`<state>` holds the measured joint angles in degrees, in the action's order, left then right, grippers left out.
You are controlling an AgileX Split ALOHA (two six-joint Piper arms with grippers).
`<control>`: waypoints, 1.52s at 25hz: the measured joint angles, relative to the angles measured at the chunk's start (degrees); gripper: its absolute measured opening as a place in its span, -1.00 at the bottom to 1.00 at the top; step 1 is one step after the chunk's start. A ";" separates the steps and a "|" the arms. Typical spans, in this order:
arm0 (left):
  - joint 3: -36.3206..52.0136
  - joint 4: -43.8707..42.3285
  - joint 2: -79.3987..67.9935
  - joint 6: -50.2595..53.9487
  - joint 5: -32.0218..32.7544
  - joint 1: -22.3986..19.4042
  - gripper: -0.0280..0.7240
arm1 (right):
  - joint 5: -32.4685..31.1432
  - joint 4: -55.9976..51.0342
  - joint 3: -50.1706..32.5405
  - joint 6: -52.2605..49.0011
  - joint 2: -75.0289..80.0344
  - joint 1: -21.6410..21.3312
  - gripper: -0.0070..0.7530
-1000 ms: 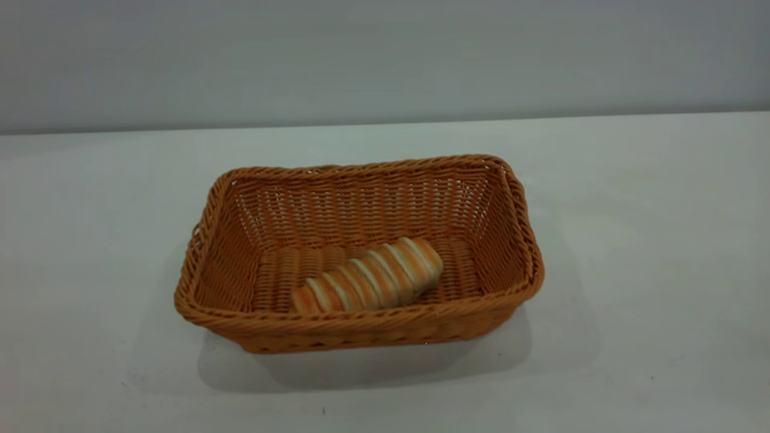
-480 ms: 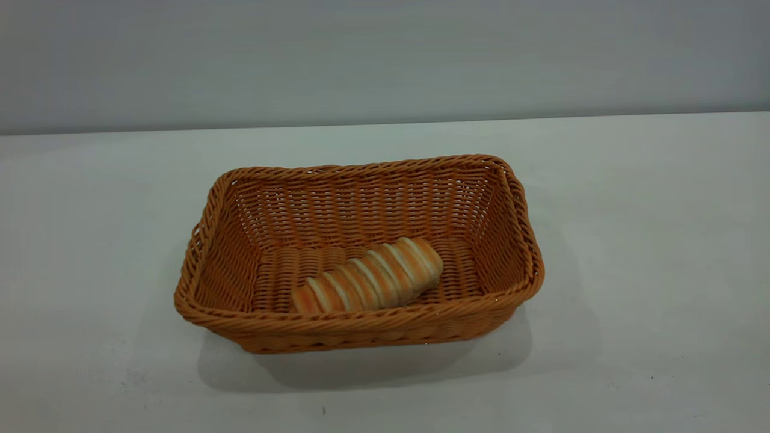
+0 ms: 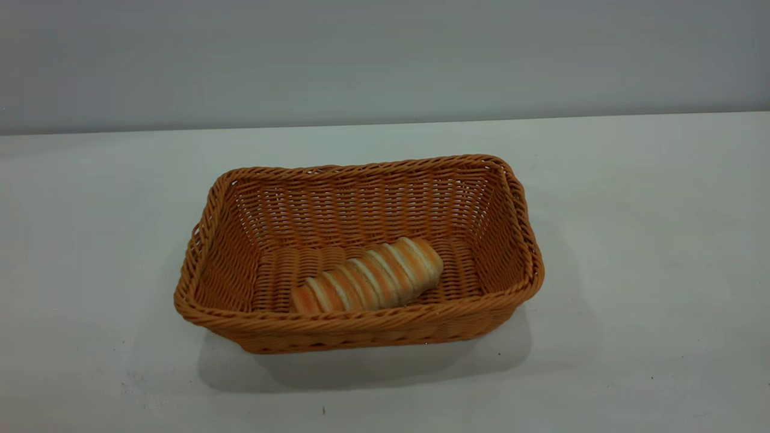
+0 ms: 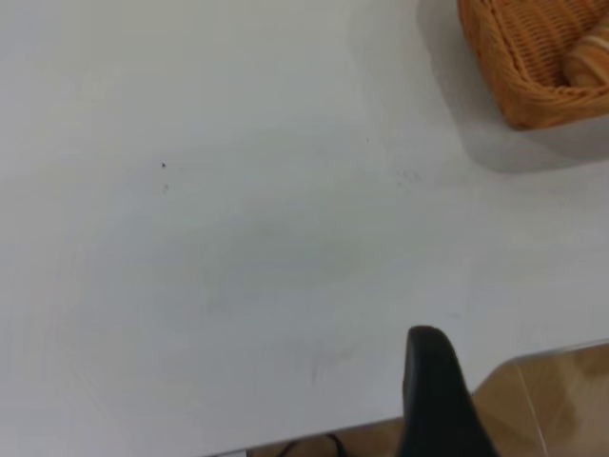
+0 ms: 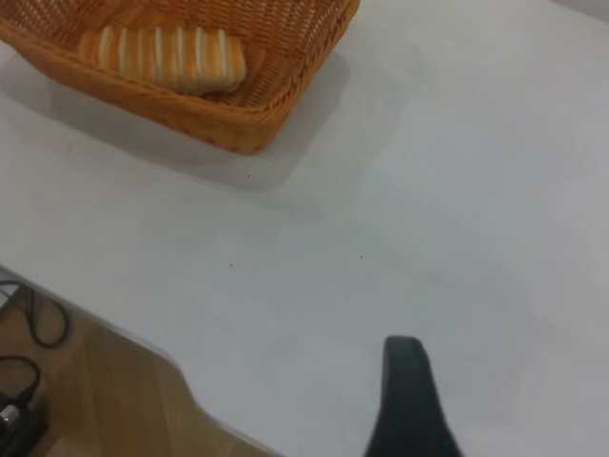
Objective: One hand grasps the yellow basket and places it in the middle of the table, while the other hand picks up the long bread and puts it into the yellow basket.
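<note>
The yellow basket [image 3: 361, 325] stands in the middle of the white table [image 3: 631, 240]. The long bread [image 3: 368, 276] lies inside it on the woven floor, near the front wall, slanted. Neither arm shows in the exterior view. In the left wrist view a black part of my left gripper [image 4: 430, 381] hangs over the table's edge, far from the basket's corner [image 4: 533, 67]. In the right wrist view a black part of my right gripper [image 5: 404, 381] is above bare table, well away from the basket [image 5: 238, 119] and the bread [image 5: 162, 57].
The table's edge and a wooden floor [image 4: 552, 400] show in the left wrist view. In the right wrist view the table's edge, the floor and black cables [image 5: 29, 324] show. A grey wall [image 3: 385, 60] runs behind the table.
</note>
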<state>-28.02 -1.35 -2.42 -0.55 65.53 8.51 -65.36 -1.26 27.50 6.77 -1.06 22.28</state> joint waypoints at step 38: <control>0.06 0.11 3.70 0.00 -0.28 -10.07 0.38 | 0.05 -0.56 0.00 0.04 -0.06 -23.49 0.49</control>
<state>-27.96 -1.24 1.28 -0.55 65.25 -1.56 -65.31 -1.82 27.50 6.82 -1.12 -1.22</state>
